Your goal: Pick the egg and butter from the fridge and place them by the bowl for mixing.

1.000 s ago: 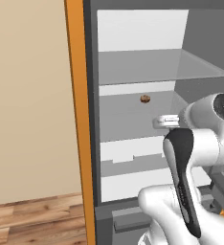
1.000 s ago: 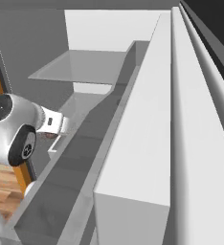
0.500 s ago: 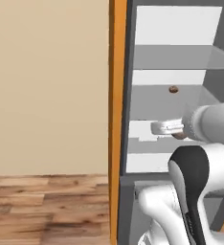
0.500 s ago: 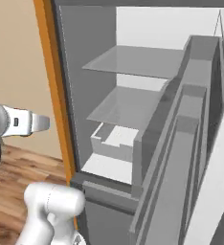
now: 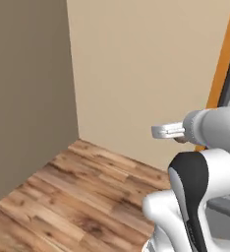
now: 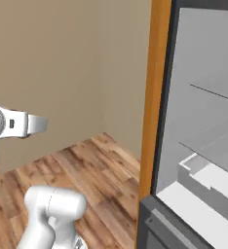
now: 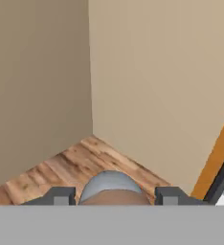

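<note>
Beige wall point(image 5: 136, 74) and wood floor point(image 5: 77, 197) now face the cameras: the base has swung away from the fridge point(image 6: 203, 121), which sits at the right edge. The claw point(image 7: 115, 197) is clenched around a rounded brownish egg point(image 7: 114, 187), probably headed for the bowl.

Kitchen: open fridge point(image 6: 203, 146), wood floor point(image 5: 77, 197).

Both base views and hand view face the room corner point(image 5: 70, 74).

Base has swung left; fridge point(image 6: 203, 146) now at right edge, wall point(image 5: 146, 74) ahead
</note>
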Controlling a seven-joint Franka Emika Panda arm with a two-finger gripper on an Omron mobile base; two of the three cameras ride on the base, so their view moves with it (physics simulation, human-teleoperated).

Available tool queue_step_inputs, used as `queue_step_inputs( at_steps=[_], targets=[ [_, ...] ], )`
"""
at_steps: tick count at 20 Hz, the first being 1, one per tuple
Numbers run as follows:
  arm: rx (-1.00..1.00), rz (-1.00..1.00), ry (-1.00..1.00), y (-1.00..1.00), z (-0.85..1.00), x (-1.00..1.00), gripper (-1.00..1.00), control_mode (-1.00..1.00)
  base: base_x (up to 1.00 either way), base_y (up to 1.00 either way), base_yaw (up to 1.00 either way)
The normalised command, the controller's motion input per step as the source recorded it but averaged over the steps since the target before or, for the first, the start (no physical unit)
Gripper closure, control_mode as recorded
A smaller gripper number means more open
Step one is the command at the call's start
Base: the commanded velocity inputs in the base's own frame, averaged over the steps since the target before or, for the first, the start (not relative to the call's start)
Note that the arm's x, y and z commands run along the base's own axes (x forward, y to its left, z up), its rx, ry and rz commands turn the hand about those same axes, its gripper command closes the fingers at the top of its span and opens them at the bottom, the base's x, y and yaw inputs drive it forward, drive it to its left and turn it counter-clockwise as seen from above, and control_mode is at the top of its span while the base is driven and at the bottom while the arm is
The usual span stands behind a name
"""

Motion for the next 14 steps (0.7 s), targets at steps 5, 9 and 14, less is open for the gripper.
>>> queue_step_inputs(
  at_steps=[5, 9, 14],
  targets=[
    [0.0, 0.0, 0.0, 0.0, 0.0, 0.0, 1.0, 1.0, 0.0, 0.28, 0.95],
    [0.0, 0.0, 0.0, 0.0, 0.0, 0.0, 1.0, 1.0, 0.0, 0.18, 0.96],
    [0.0, 0.0, 0.0, 0.0, 0.0, 0.0, 1.0, 1.0, 0.26, 0.0, 0.92]
  ],
)
